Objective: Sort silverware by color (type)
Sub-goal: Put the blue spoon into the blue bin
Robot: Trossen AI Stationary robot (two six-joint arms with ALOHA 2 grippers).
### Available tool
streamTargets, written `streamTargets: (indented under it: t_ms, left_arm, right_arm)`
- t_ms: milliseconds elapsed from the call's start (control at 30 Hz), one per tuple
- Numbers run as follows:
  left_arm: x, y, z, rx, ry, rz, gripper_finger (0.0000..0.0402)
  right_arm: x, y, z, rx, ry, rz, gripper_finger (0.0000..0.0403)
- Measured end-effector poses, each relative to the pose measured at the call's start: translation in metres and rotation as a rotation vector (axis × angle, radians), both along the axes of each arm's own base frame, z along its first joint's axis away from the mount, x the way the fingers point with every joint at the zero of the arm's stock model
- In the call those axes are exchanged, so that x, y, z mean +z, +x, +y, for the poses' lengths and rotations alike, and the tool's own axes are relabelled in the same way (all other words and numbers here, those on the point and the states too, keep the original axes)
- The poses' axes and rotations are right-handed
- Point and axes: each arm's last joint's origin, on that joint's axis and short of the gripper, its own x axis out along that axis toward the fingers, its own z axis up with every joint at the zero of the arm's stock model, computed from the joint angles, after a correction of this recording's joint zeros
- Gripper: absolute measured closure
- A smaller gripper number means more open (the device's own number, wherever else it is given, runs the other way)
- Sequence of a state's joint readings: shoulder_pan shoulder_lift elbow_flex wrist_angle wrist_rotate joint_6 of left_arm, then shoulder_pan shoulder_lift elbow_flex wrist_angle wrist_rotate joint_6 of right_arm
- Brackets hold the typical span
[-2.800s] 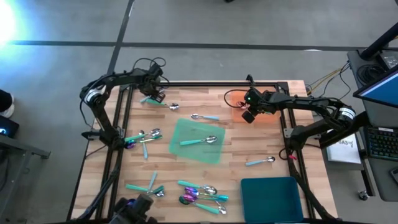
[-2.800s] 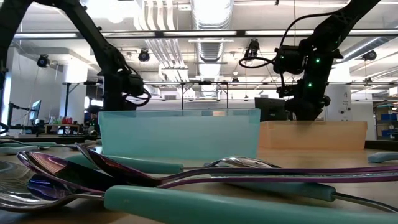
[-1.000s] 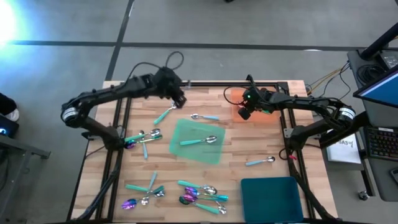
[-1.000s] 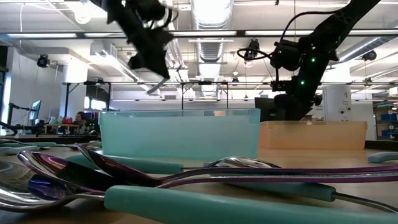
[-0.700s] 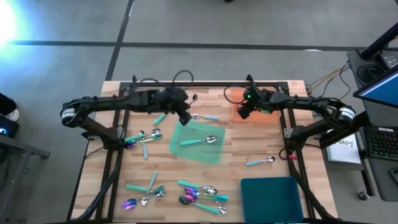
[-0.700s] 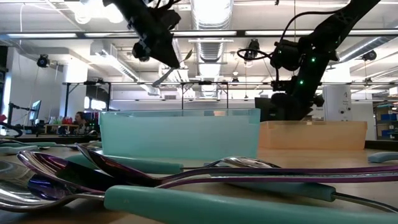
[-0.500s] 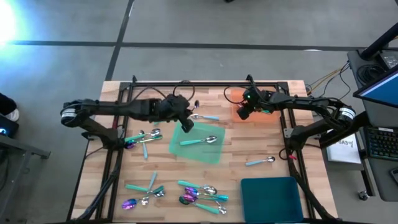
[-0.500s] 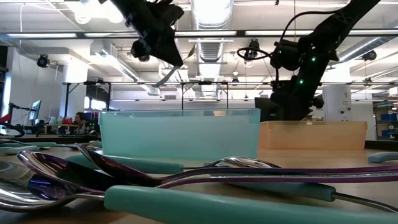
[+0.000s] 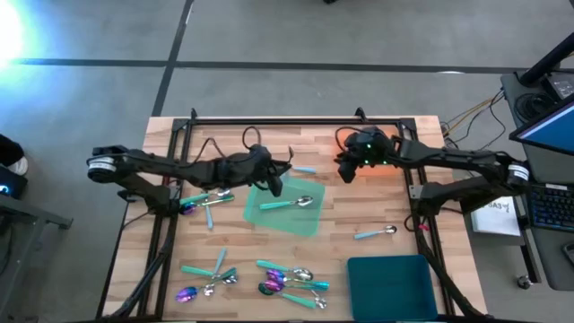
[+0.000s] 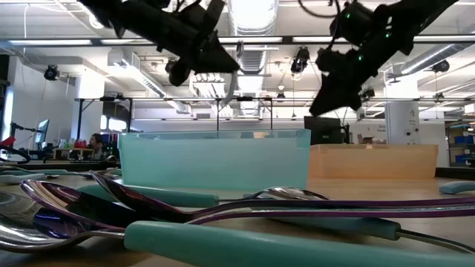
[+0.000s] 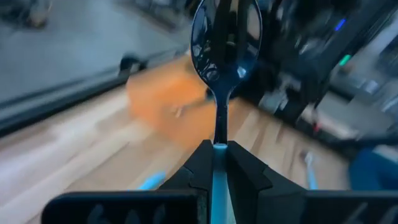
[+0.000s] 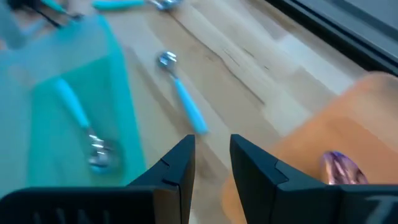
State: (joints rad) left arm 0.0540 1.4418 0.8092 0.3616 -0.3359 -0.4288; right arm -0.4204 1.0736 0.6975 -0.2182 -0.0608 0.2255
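Observation:
My left gripper (image 9: 273,178) hangs over the far left corner of the green tray (image 9: 296,218), shut on a spoon (image 11: 224,38) with a silver bowl and a teal handle. My right gripper (image 9: 344,170) is open with nothing between its fingers (image 12: 179,167); it hangs near the left edge of the orange tray (image 12: 339,118), in which a purple spoon (image 12: 339,165) lies. One teal-handled spoon (image 9: 287,203) lies flat on the green tray. Another (image 9: 304,169) lies on the wood between the two grippers. My left gripper pinches the spoon's teal handle (image 11: 219,168) between its two fingers, just behind the silver neck. The spoon stands across the fingers, bowl up and handle down. It is lifted clear of the table, close to upright.
A dark teal tray (image 9: 392,283) stands at the near right. Loose spoons lie at the left (image 9: 206,197), along the near edge (image 9: 289,280) and at the right (image 9: 375,233). Black frame rails (image 9: 170,193) run along the table's sides.
My left gripper has carried the spoon from the far left toward the table's middle and up over the green tray's corner, tipping from pointing down to nearly level; the spoon, which hung down, now stands close to upright. My right gripper has risen and drawn back from the orange tray.

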Motion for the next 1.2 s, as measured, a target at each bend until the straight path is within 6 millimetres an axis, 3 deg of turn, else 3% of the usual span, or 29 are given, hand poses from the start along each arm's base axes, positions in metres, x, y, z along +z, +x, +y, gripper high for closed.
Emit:
streamTargets:
  t_ms: [133, 267, 333, 600, 733, 1000, 1200]
  left_arm:
    - [-0.011, -0.002, 0.000, -0.003, 0.014, -0.133, 0.0391]
    - [-0.021, 0.003, -0.001, -0.005, 0.008, -0.178, 0.0390]
    - [-0.027, 0.007, -0.001, -0.008, 0.007, -0.182, 0.0390]
    - [-0.036, 0.036, -0.003, -0.020, 0.010, -0.214, 0.0390]
    - [-0.035, 0.054, -0.003, -0.024, 0.035, -0.266, 0.0390]
    - [-0.039, 0.085, -0.001, -0.026, 0.063, -0.278, 0.0390]
    - [-0.037, 0.089, -0.001, -0.025, 0.064, -0.290, 0.0390]
  right_arm:
    - [0.009, 0.001, 0.012, 0.068, 0.008, -0.060, 0.0307]
    - [0.013, 0.007, 0.025, 0.215, 0.081, -0.131, 0.0297]
    - [0.014, 0.011, 0.027, 0.209, 0.135, -0.163, 0.0299]
    - [0.016, 0.016, 0.031, 0.208, 0.174, -0.211, 0.0343]
    - [0.018, 0.017, 0.031, 0.220, 0.160, -0.241, 0.0346]
    - [0.019, 0.018, 0.032, 0.236, 0.184, -0.246, 0.0285]
    - [0.018, 0.018, 0.033, 0.237, 0.187, -0.242, 0.0245]
